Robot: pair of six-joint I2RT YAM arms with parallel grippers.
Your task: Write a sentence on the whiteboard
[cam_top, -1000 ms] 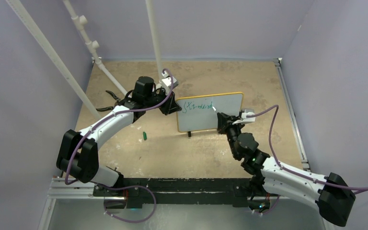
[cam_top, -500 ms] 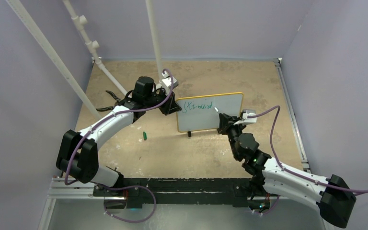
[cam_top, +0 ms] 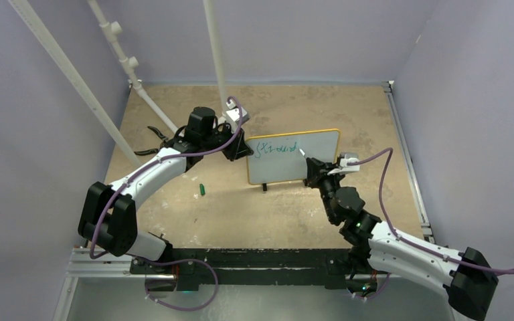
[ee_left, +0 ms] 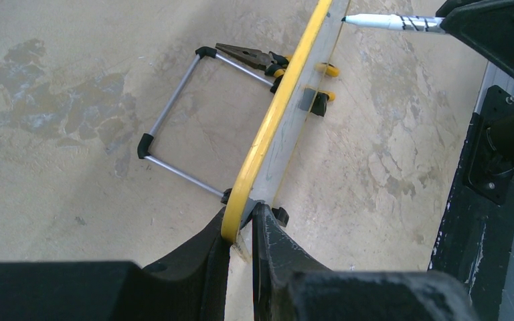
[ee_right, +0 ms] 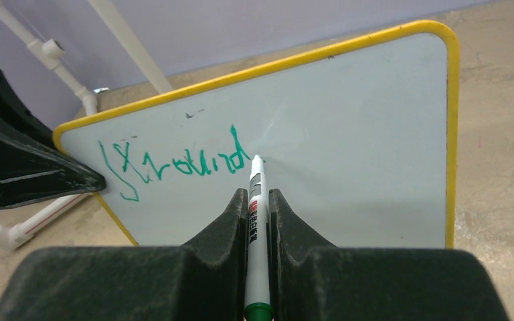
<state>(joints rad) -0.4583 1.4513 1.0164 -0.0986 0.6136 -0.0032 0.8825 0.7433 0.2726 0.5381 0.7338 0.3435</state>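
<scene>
From above, the whiteboard (cam_top: 308,164) is standing upright on its edge near the middle of the counter (cam_top: 274,221), its white face turned toward the arm bases. The sentence (cam_top: 276,148) is showing as one short line of green handwriting in the upper left part of the board. The left fingers (cam_top: 242,150) are pinching the board's left edge. The right fingers (cam_top: 310,167) are sitting in front of the board's right half, clenched on a white marker (cam_top: 302,154) that is pointing up at the board just past the end of the writing. A small green cap (cam_top: 201,189) is lying on the counter, well to the left of the board.

In the left wrist view, the two fingers are squeezing the yellow frame between them, and the board is running away edge-on. A bent wire stand (ee_left: 174,114) is propping it from behind. The marker's tip is hanging very close to the board's face at the top of the picture; whether it is touching cannot be told.

In the right wrist view, the fingers are gripping the marker's barrel tightly, one on each side. Its tip is sitting at the foot of the last green letter, with the right half of the board lying blank beyond it.
</scene>
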